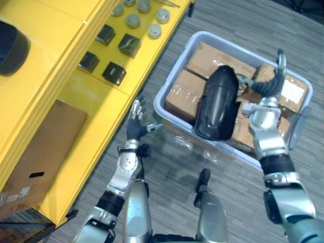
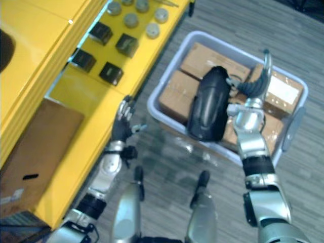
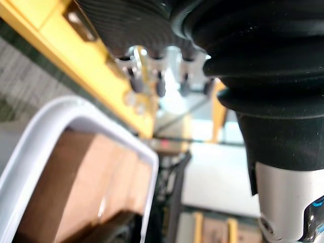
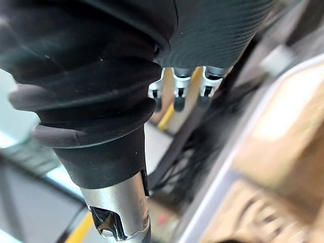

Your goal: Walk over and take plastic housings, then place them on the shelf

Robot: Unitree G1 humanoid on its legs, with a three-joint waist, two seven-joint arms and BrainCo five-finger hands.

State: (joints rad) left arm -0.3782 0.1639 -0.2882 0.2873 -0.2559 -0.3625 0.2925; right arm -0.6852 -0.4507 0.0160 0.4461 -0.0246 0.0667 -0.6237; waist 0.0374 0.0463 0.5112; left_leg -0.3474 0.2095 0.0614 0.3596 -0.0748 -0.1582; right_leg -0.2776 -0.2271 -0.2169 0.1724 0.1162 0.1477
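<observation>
A long black plastic housing (image 1: 217,104) lies tilted on the cardboard boxes (image 1: 182,96) inside a pale grey bin (image 1: 174,83) on the floor. My right hand (image 1: 266,87) is over the bin, right beside the housing's right side. Its fingers (image 4: 177,93) are straight, and one of them points away over the far boxes. The thumb reaches toward the housing; whether it touches I cannot tell. My left hand (image 1: 135,122) hangs open in the gap between the yellow shelf (image 1: 101,116) and the bin's left rim, with nothing in it.
On the yellow shelf's middle level there are several small black boxes (image 1: 114,72) and grey round discs (image 1: 133,20). A flat cardboard box (image 1: 45,147) lies on the same level. A dark rounded thing (image 1: 10,48) rests on the top level. Grey plank floor surrounds the bin.
</observation>
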